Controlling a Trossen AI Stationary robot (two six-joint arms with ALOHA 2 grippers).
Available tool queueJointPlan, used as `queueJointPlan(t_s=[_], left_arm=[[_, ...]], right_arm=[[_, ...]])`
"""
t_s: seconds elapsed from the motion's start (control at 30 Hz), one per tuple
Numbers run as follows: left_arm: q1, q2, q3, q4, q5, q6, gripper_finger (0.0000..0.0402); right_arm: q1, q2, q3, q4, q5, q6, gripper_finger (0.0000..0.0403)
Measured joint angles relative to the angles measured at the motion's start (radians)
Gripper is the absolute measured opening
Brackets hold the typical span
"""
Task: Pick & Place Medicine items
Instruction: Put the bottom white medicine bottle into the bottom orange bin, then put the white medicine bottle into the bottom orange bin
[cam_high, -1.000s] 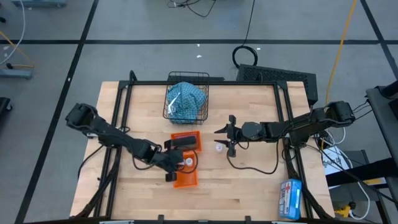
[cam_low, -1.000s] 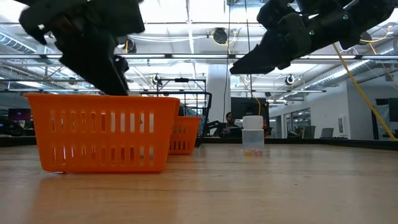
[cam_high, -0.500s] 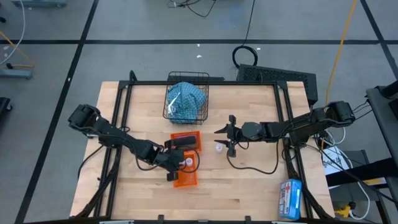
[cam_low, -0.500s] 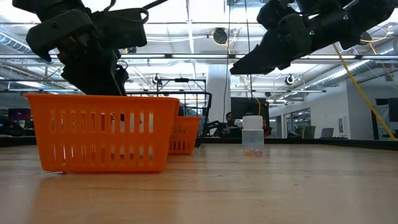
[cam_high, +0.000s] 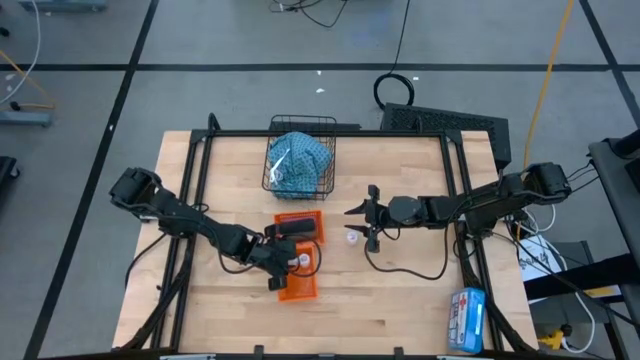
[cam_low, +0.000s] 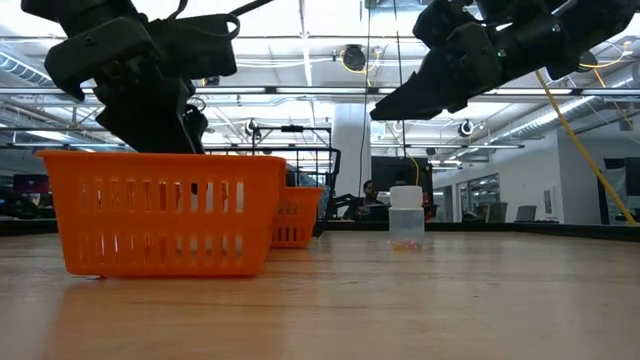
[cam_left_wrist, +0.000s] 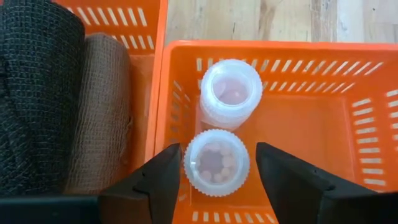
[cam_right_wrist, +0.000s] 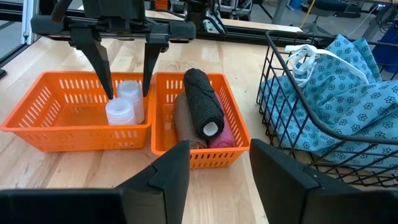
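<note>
Between left gripper (cam_left_wrist: 217, 186) fingers (cam_left_wrist: 163, 177): white vial (cam_left_wrist: 217, 163) standing in orange basket (cam_left_wrist: 348, 134), fingers parted, not touching it, grip released. Second vial (cam_left_wrist: 229, 93) just beyond, touching first. Beside that basket, twin orange basket (cam_right_wrist: 233, 152) holding black roll (cam_right_wrist: 204, 109), brown roll (cam_left_wrist: 102, 112), pink roll (cam_right_wrist: 224, 138) packed together. Right gripper (cam_high: 362, 215) hovering open, empty, third vial (cam_high: 352, 238) on table (cam_high: 400, 310) just below its fingertips. Ahead of right gripper, blue patterned pouch (cam_right_wrist: 336, 93) in black wire basket (cam_right_wrist: 280, 93).
</note>
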Motion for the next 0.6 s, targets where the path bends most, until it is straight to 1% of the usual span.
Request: queueJointPlan(t_s=[0.1,0.17,0.3,0.37,0.47,0.53,0.6], left_arm=[[0.011,-0.012,0.000,-0.008,0.018,0.009,0.0217],[0.025,-0.039,0.000,-0.018,0.055,0.026,0.0216],[0.061,-0.137,0.000,-0.031,0.111,0.029,0.0216],[0.076,-0.196,0.000,-0.033,0.111,0.037,0.0216],[0.091,-0.279,0.000,-0.037,0.104,0.102,0.0216],[0.091,-0.327,0.000,-0.044,0.080,0.159,0.0216],[0.079,-0.367,-0.003,-0.036,0.030,0.206,0.0216]], right_arm=[[0.000,0.000,0.000,0.000,0.000,0.000,0.0155],[0.000,0.000,0.000,0.000,0.001,0.000,0.0155],[0.000,0.000,0.000,-0.001,0.001,-0.004,0.0155],[0.000,0.000,0.000,-0.014,0.002,-0.004,0.0155],[-0.001,0.000,0.000,-0.062,0.004,-0.005,0.0155],[-0.002,-0.014,0.000,-0.144,0.007,-0.012,0.0155],[-0.002,-0.038,0.000,-0.231,0.009,-0.015,0.0155]])
